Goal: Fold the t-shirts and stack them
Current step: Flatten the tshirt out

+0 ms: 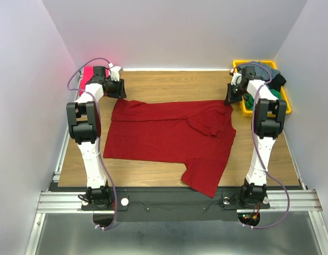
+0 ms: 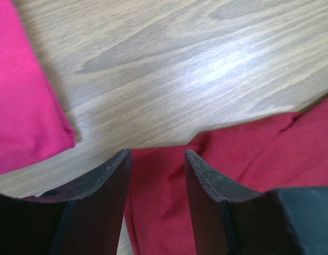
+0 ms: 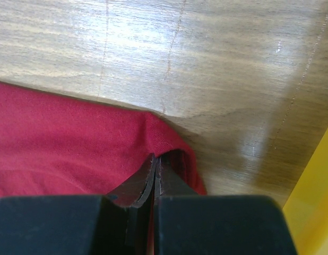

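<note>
Left fingers [image 2: 103, 204]: apart, straddling the far-left edge of the crimson t-shirt [image 1: 164, 133] without pinching it. Right fingers [image 3: 136, 187]: pressed together on the shirt's far-right corner, with the cloth puckering up into the grip, probably to hold that edge taut. Item, crimson t-shirt: spread across the middle of the desk [image 1: 169, 85], one sleeve [image 1: 204, 179] trailing toward the near edge and a flap of cloth lapped over its right half; judged not yet folded. Item, pink t-shirt [image 1: 87, 74]: folded, at the far-left corner just beyond the left fingers, apparently the start of the stack. Item, yellow bin [image 1: 287, 106]: at the far-right corner, holding grey, green and black garments [image 1: 274, 79], presumably awaiting their turn.
</note>
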`<control>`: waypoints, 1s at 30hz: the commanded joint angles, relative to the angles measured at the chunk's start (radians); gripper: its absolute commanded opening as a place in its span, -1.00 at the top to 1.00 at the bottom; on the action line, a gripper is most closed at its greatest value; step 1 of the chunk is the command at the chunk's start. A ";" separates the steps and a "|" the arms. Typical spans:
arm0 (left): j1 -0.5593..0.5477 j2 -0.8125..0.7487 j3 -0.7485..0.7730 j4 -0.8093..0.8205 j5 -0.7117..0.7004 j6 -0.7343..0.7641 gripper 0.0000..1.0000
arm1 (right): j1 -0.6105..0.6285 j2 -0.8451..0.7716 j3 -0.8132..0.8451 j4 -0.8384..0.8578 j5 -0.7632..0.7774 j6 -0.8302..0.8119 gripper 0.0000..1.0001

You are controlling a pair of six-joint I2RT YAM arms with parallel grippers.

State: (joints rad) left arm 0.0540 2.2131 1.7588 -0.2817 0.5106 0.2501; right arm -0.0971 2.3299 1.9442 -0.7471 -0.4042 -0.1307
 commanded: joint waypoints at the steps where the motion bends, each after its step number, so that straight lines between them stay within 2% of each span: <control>1: 0.009 -0.006 0.047 0.004 -0.047 0.032 -0.09 | -0.001 -0.044 -0.033 -0.001 -0.001 -0.023 0.99; 22: 0.009 0.028 0.047 -0.030 -0.096 -0.009 0.03 | -0.001 -0.046 -0.039 -0.001 0.008 -0.029 0.99; 26: 0.012 0.007 0.034 -0.021 -0.063 -0.023 0.29 | -0.001 -0.050 -0.044 -0.001 0.016 -0.033 0.99; 30: 0.027 -0.052 -0.013 0.015 -0.038 -0.055 0.73 | -0.001 -0.056 -0.048 -0.001 0.024 -0.043 0.99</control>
State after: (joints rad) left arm 0.0612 2.2559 1.7603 -0.3019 0.4282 0.2283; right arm -0.0971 2.3188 1.9232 -0.7349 -0.4034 -0.1455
